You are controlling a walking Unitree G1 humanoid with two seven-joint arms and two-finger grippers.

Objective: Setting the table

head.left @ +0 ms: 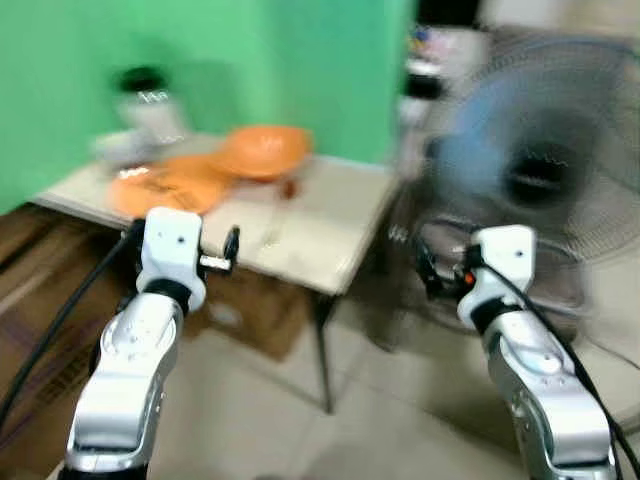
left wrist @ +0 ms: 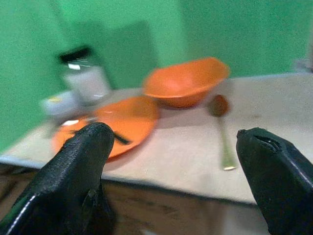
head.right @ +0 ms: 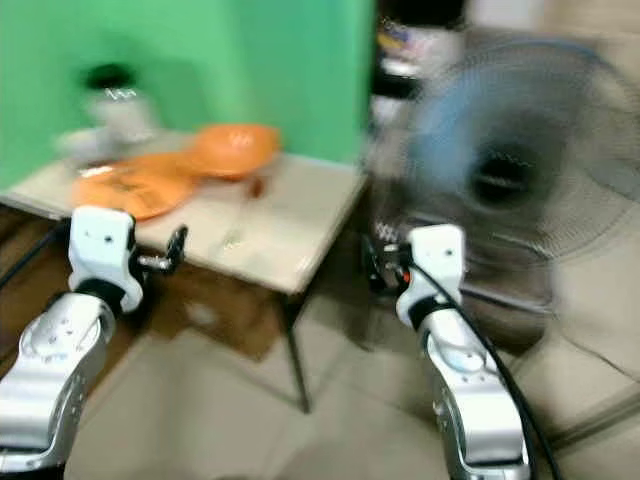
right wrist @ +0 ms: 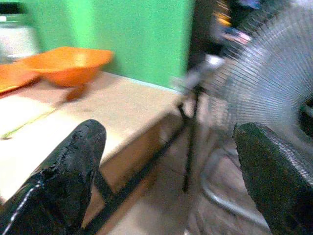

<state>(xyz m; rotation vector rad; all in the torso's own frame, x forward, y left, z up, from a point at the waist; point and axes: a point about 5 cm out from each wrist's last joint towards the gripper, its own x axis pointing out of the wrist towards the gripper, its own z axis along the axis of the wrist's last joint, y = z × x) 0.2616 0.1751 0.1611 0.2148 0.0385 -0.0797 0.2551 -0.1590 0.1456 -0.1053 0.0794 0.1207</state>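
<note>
The spoon lies lengthwise on the tabletop, straight ahead of the left tool, nearer than the right tool; both gape empty.

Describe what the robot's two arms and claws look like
Both arms are glossy silver with rounded segments, ending in white boxy wrist blocks. A black cable runs along each arm. The left claw and right claw each have two long, chunky black fingers with a rough, matte surface. Motion blur hides any finer markings.
</note>
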